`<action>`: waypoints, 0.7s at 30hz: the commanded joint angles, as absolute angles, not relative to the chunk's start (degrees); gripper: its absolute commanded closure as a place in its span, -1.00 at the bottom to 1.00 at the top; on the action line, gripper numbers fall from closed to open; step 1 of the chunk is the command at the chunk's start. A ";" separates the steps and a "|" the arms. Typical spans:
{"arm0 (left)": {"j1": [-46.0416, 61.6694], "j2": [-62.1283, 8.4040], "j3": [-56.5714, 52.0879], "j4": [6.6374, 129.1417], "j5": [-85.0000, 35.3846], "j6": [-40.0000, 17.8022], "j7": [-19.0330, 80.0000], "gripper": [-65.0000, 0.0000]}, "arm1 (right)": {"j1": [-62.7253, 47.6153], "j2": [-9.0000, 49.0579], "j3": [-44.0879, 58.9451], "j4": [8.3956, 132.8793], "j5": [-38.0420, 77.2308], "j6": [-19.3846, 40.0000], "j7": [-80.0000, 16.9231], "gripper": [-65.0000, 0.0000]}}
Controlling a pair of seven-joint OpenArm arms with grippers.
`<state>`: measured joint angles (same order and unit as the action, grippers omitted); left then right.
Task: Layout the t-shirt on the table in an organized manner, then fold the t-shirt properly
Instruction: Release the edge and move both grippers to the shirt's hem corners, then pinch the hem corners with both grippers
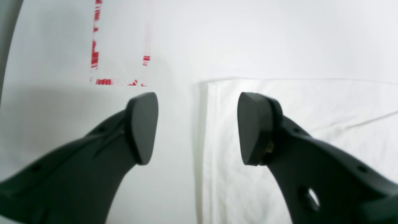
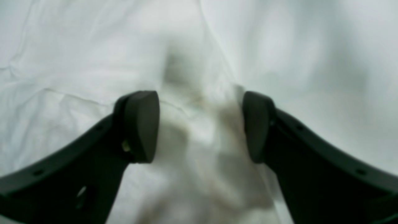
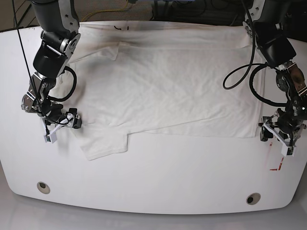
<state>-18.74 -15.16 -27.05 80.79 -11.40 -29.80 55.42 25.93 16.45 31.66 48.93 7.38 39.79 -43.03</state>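
Here both gape — left pincer (image 1: 197,128) empty, right pincer (image 2: 200,127) seemingly straddling t-shirt (image 2: 62,62).

No readable text, label, brand or number is seen; only a broken red dashed mark (image 1: 96,56) is printed on the table (image 3: 158,167).

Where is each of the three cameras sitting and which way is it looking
Left wrist: on the left arm, looking down past the open left hand at the t-shirt corner and red marks on the table.
Right wrist: on the right arm, looking past the right hand at bunched shirt fabric.
Base: overhead, facing down at the table and spread shirt, both arms visible.
Shared: left wrist and base both show the shirt corner beside the red marks.
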 commanded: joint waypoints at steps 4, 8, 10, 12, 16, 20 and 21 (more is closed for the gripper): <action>-20.18 -16.75 -27.21 81.71 -11.91 -29.76 53.93 -0.18 | 27.30 15.78 31.69 49.54 7.69 40.00 -42.59 -0.23; -20.18 -16.75 -27.21 81.54 -11.91 -29.76 53.93 -0.18 | 27.30 15.08 31.69 49.45 7.69 40.00 -42.59 -0.17; -20.18 -16.75 -27.21 80.92 -11.91 -29.76 53.85 -0.18 | 27.30 14.73 31.69 49.45 7.69 40.00 -42.59 -0.06; -20.18 -16.75 -27.21 79.69 -11.91 -29.76 53.41 -0.18 | 27.30 14.46 31.60 49.45 7.69 40.00 -42.59 0.10; -20.35 -16.75 -27.21 76.35 -11.91 -29.67 51.38 -0.18 | 27.38 14.29 31.60 49.45 7.69 40.00 -42.59 0.53; -20.53 -16.84 -26.95 72.66 -11.91 -29.67 49.19 -0.18 | 27.38 14.29 31.60 49.45 7.69 40.00 -42.59 0.82; -20.62 -17.01 -26.95 71.69 -11.91 -29.58 48.57 -0.18 | 27.38 14.29 31.60 49.45 7.69 40.00 -42.59 0.84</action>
